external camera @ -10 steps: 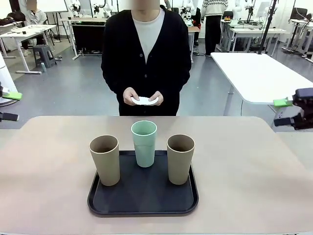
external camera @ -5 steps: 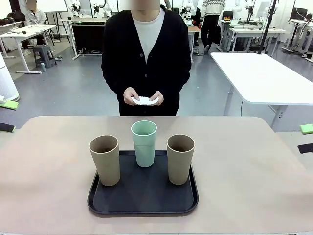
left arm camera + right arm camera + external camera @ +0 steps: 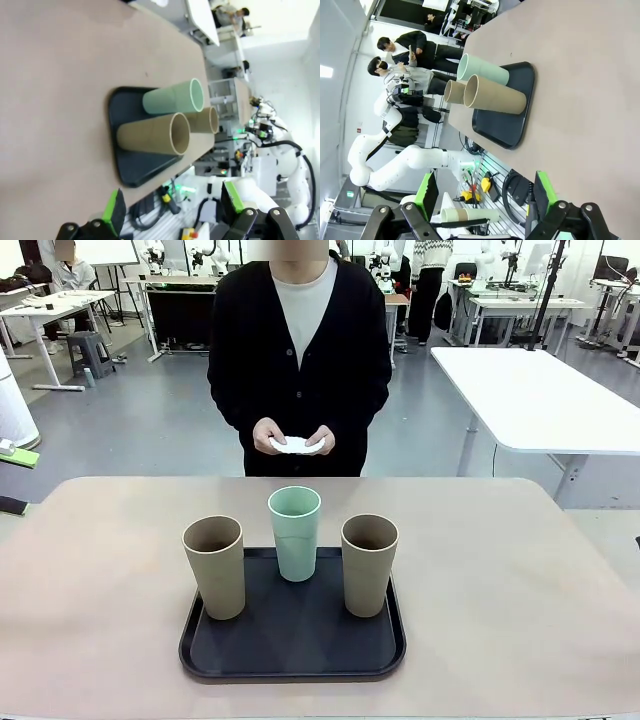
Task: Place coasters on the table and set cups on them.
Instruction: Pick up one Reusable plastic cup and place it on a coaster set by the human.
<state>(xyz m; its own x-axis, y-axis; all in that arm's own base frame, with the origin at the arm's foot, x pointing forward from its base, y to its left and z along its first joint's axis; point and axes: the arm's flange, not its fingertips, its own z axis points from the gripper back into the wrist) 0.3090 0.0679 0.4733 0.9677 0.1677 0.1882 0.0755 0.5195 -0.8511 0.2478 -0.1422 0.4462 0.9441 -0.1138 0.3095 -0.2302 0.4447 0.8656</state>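
Coasters (image 3: pixel 297 446) rest in the person's hands (image 3: pixel 264 435) and probably need laying on the surface (image 3: pixel 520 580) first; left pincer (image 3: pixel 172 202) and right pincer (image 3: pixel 484 195) gape empty.

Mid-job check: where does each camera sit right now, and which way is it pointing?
Front view: fixed on the robot's side, looking across the table at the person's hands holding white coasters.
Left wrist view: off the table's edge, rolled sideways, looking along the open left end effector toward the tray.
Right wrist view: off the opposite edge, also rolled, open right end effector at the picture's bottom.
Shared: all three show the three cups on the black tray.
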